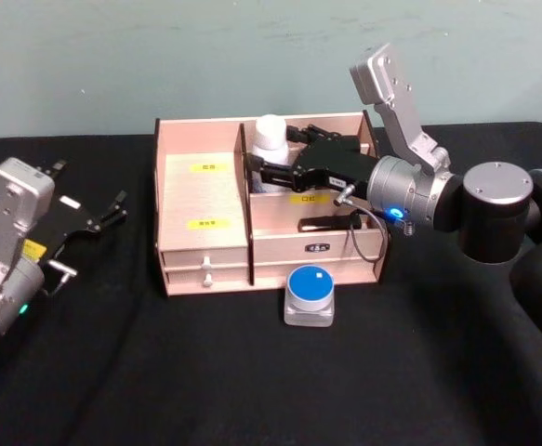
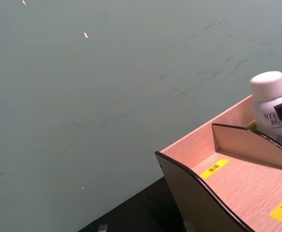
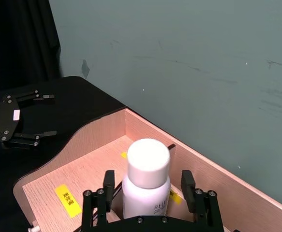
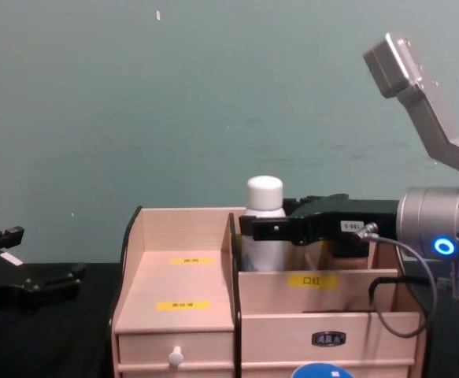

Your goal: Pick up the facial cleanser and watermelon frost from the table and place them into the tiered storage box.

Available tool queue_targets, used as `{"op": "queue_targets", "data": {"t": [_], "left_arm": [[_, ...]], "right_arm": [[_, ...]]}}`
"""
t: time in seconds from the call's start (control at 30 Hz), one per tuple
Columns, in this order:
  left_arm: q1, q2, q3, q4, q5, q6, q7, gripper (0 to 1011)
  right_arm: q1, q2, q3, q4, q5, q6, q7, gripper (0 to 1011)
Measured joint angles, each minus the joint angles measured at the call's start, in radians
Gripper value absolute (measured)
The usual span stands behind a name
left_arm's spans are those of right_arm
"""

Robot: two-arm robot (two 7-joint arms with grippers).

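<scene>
A small clear square jar with a round blue lid [image 1: 309, 295], which we take to be the watermelon frost, stands upright on the black table [image 1: 205, 381] just before the front face of the light-wood tiered storage box [image 1: 187, 251], below the box's right-hand half. The white cylindrical bottle with a white cap [image 1: 270, 139], by our reading the facial cleanser, stands upright inside the box, in the rear compartment just right of its central divider. The right gripper [image 1: 269, 177] reaches in over the box's right side. Its black fingers are apart, one on each flank of the bottle, with a slim gap on either side in the right wrist view, so we judge the bottle delivered. The left gripper [image 1: 94, 223], fingers spread and empty, hangs well off the box's left wall. For the jar we judge the right arm the nearer. The jar lies straight forward of that gripper, beyond the box's front face, lid uppermost, which favours a descent from above.
</scene>
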Motion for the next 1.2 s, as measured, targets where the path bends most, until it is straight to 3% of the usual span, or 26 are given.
{"op": "queue_targets", "data": {"t": [0.2,0.33,0.5,0.8,1.0,1.2], "left_arm": [[0.0,0.0,0.0,0.0,0.0,0.0,0.0,1010],[0.0,0.0,0.0,0.0,0.0,0.0,0.0,1010],[0.0,0.0,0.0,0.0,0.0,0.0,0.0,1009],[0.0,0.0,0.0,0.0,0.0,0.0,0.0,1010],[0.0,0.0,0.0,0.0,0.0,0.0,0.0,1010],[0.0,0.0,0.0,0.0,0.0,0.0,0.0,1010]], "right_arm": [[-0.001,0.0,0.0,0.0,0.001,0.0,0.0,1002],[-0.001,0.001,0.001,-0.001,0.001,0.0,0.0,1002],[-0.011,0.023,0.003,-0.051,0.0,0.021,-0.003,1002],[-0.068,0.116,0.026,-0.263,0.008,0.119,-0.025,1002],[-0.15,0.195,0.054,-0.423,0.046,0.18,-0.041,1003],[-0.228,0.251,0.073,-0.536,0.08,0.213,-0.06,1002]]}}
